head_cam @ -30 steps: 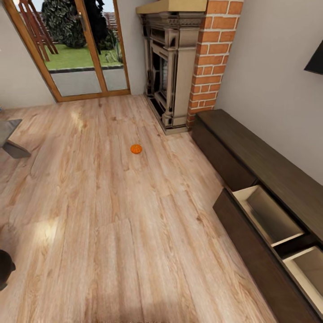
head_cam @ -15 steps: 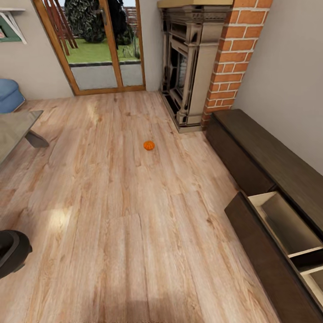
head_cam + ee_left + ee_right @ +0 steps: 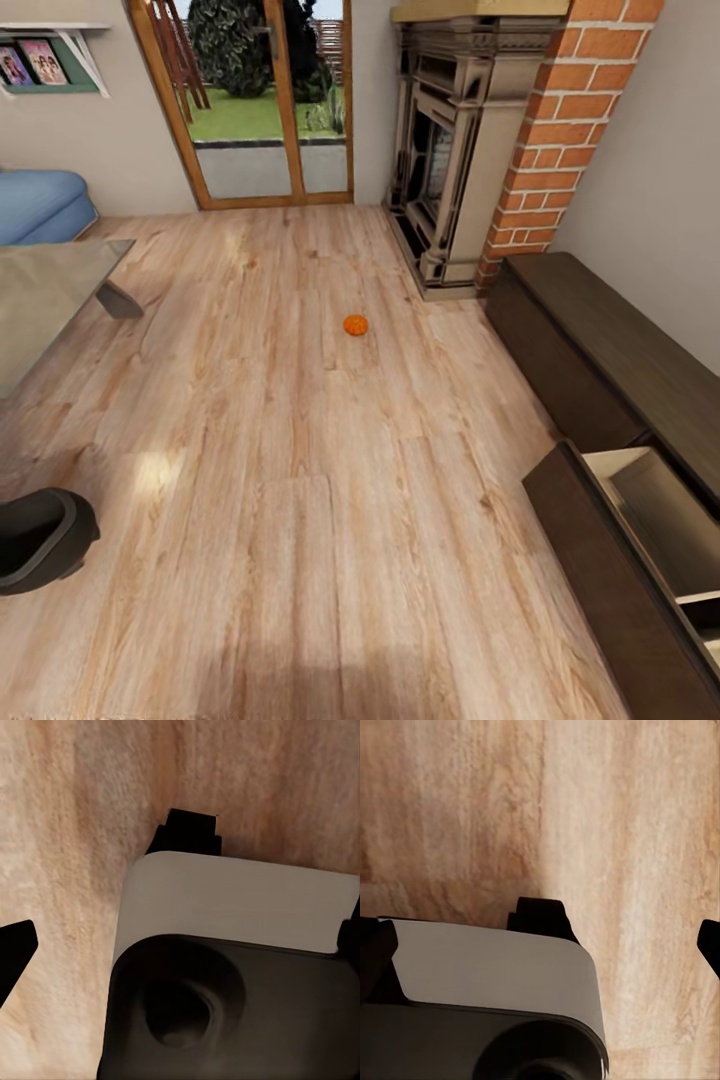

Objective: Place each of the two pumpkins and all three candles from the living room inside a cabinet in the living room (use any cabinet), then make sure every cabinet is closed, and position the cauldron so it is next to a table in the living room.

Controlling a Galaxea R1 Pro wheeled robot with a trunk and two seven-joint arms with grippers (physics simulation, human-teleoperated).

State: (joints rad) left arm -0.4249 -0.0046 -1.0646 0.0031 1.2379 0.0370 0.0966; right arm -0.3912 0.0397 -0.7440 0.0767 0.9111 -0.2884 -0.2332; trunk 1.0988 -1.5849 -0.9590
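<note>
One small orange pumpkin (image 3: 356,325) lies alone on the wooden floor, mid-room, in front of the fireplace. The black cauldron (image 3: 40,540) stands on the floor at the head view's lower left edge, partly cut off. Beyond it, the glass-topped table (image 3: 50,290) reaches in from the left. Along the right wall runs the dark brown cabinet (image 3: 590,350), its near drawer (image 3: 650,510) pulled out with a pale interior. In the wrist views my left gripper (image 3: 180,945) and right gripper (image 3: 540,945) hang over the floor, fingertips wide apart, holding nothing. No candles are in sight.
A stone and brick fireplace (image 3: 470,150) juts out at the back right. A glass patio door (image 3: 270,100) fills the far wall, and a blue sofa (image 3: 40,205) sits at the far left. Open floor lies between me and the pumpkin.
The whole head view has swung left: the table, cauldron and sofa have come further into the picture and the cabinet has slid toward the right edge. The pumpkin has stayed put on the floor.
</note>
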